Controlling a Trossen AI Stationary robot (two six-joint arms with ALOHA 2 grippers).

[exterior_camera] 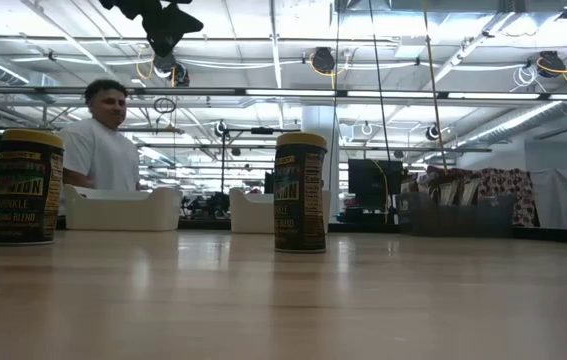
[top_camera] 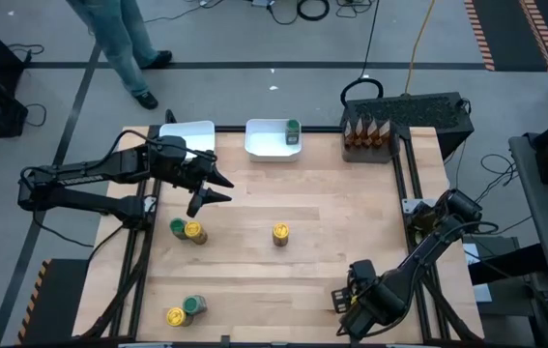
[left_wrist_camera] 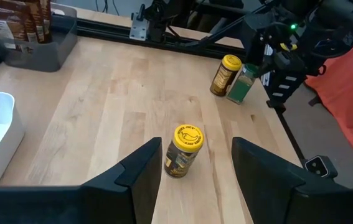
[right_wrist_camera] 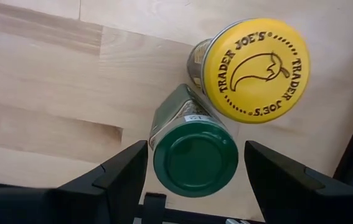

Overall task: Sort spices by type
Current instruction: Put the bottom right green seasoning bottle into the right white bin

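The spices are small jars with yellow or green lids. One yellow-lidded jar (left_wrist_camera: 184, 152) stands alone mid-table (top_camera: 280, 233). My left gripper (left_wrist_camera: 196, 168) hovers open above the table (top_camera: 221, 189), pointing toward that jar. My right gripper (right_wrist_camera: 195, 148) hangs open at the near right (top_camera: 351, 302), pointing down. Beneath it a green-lidded jar (right_wrist_camera: 195, 158) shows between its fingers, with a yellow-lidded jar (right_wrist_camera: 255, 68) beside it. Both stand on the table (left_wrist_camera: 243, 84), (left_wrist_camera: 226, 74). Brown packets (top_camera: 368, 133) stand in a dark bin.
Two more jar pairs stand at the left (top_camera: 187, 230) and near left (top_camera: 185, 311). At the far edge are two white trays (top_camera: 188, 135), (top_camera: 266, 145), one holding a green-lidded jar (top_camera: 293, 132). A person (exterior_camera: 103, 140) stands beyond the table.
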